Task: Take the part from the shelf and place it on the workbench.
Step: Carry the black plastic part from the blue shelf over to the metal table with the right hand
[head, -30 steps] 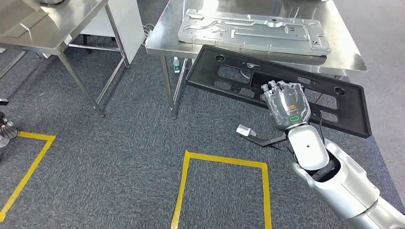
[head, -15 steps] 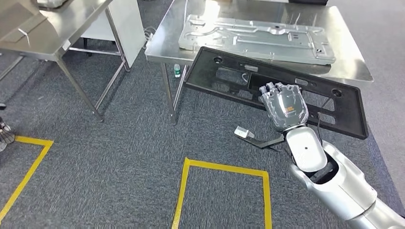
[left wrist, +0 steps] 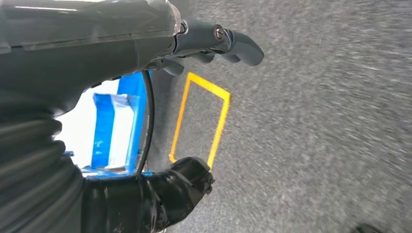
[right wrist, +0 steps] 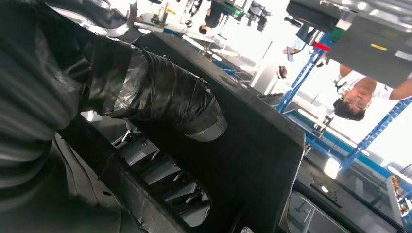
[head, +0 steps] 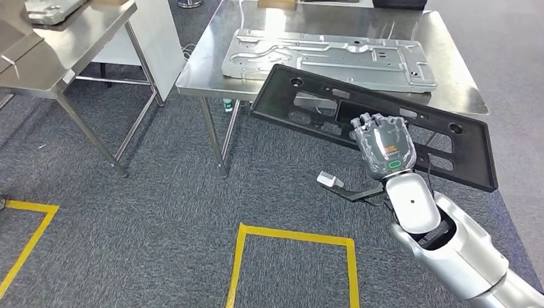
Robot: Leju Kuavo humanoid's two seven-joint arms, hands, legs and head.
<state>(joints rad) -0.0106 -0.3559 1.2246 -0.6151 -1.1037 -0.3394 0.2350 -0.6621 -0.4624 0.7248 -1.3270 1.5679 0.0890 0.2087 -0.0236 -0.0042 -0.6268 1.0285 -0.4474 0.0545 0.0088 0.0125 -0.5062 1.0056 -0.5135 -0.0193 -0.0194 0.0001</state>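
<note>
Presently I have the black part (head: 378, 131), a long flat frame with cut-outs, grasped by my right hand (head: 383, 142) near the middle of its near edge. It hangs tilted in the air just in front of the steel workbench (head: 212, 70); its far long edge overlaps the workbench's front rim, but I cannot tell from the head view whether they touch. On the workbench, just beyond the part, lies a grey stamped metal panel (head: 330, 59).

From the right wrist camera I get what the head view hides: the taped thumb (right wrist: 160, 99) pressed flat on the part's dark face (right wrist: 252, 145), with ribbing inside the cut-out below it. Far behind, a person (right wrist: 362, 94) stands among blue racking.

My left hand (left wrist: 209, 46) appears in its wrist camera, hanging over grey carpet (left wrist: 316, 121) with a yellow tape rectangle (left wrist: 201, 121) on it; the fingers are open with nothing in them.

Left of the workbench stands a second steel table (head: 70, 45). On the carpet nearer me than the workbench is another yellow tape outline (head: 292, 256).
</note>
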